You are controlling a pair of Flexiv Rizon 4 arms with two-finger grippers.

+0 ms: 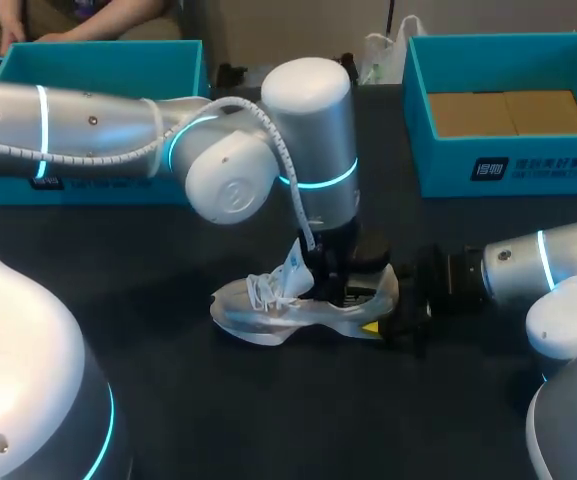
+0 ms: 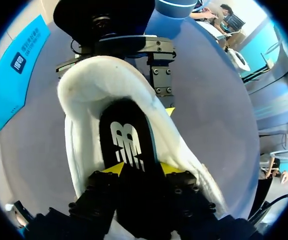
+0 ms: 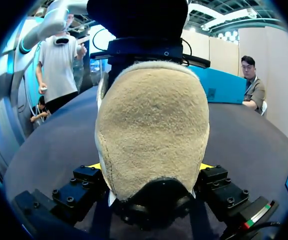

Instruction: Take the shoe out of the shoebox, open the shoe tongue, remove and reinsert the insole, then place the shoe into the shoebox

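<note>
**Dark surface, shoe outside the boxes, both pincers on it**

Dark surface (image 1: 168, 400) carries two teal boxes. The left box (image 1: 98, 70) and the right box (image 1: 508, 165) both stand well apart from the shoe. Between them the white shoe (image 1: 268, 310) rests on its sole. The right pincer (image 3: 151, 166) clamps the shoe's heel from both sides. The left pincer (image 2: 144, 168) is down inside the shoe's opening, at the black insole (image 2: 126, 125). I cannot tell whether it grips the insole.

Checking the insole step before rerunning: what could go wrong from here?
The left gripper sits inside the shoe at the insole; pulling up may lift the whole shoe if the right gripper, clamped on the heel, slips.
Both grippers work close together at the heel, so they could collide.
Loose laces beside the left arm might snag.
</note>
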